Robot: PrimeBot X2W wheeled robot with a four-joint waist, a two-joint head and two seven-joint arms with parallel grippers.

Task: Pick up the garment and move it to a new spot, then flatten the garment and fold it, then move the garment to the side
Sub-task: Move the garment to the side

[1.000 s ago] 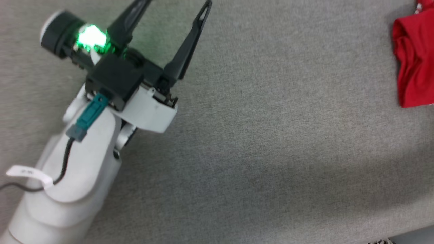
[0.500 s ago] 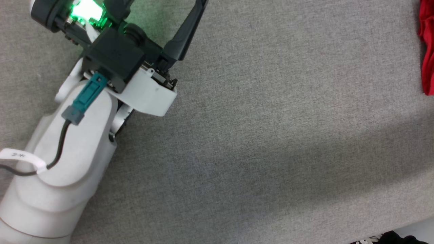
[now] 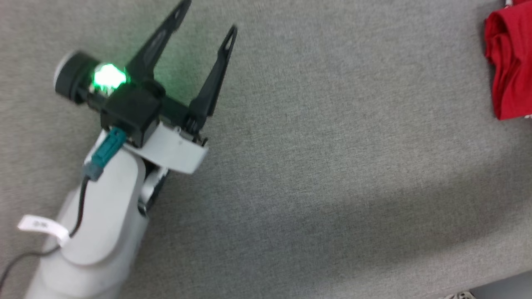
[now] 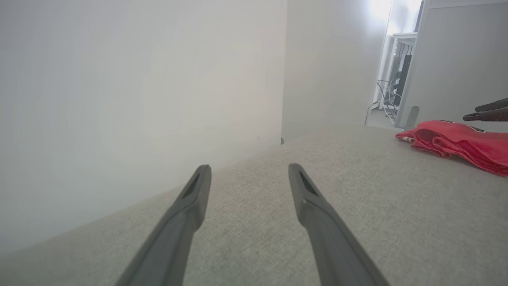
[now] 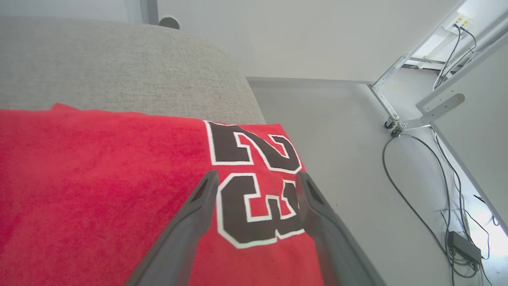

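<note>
- The garment [image 3: 509, 62] lies folded at about 2 o'clock in the head view, at the far right of the grey worktop [image 3: 332, 166].
- The left hand [image 3: 208, 16] hovers at roughly 10 o'clock with its fingers spread, holding nothing and well apart from the cloth.
- In the right wrist view the right hand [image 5: 257, 176] is over the red fabric with its fingers apart on either side of the black numerals [image 5: 222, 139]. It grips nothing.
- The step looks like the last one, leaving the garment at the side.
- To do it well, the right hand should lift straight up so that neither finger drags a fold out of place.
- The cloth reaches towards the worktop edge at 3 o'clock, with floor [image 5: 349, 139] beyond. Whether it overhangs I cannot tell, so check that before withdrawing.
</note>
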